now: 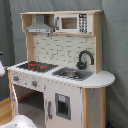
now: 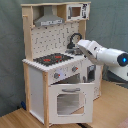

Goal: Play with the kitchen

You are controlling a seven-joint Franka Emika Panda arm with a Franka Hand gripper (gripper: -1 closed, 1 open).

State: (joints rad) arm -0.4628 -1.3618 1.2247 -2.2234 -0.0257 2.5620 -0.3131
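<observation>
Toy kitchen [image 1: 65,65] standing tall against a grey curtain [image 1: 117,45], on a wooden floor [image 2: 15,120]. White body, light-wood frame. Black-and-red hob [image 1: 35,65] on the counter, just beside the sink [image 1: 72,74]; black faucet [image 1: 85,59] arched behind the sink. Grey hood [image 1: 39,27] above the hob, a small microwave [image 1: 72,23] beside it on the top shelf. Knobs [image 2: 56,75] below the hob. Oven door [image 2: 67,100] with window, ajar in the second exterior view.

White robot arm [image 2: 102,52] reaching in from the second exterior view's right, its front end near the faucet and sink. Gripper hidden behind the arm's body; open or closed, cannot tell.
</observation>
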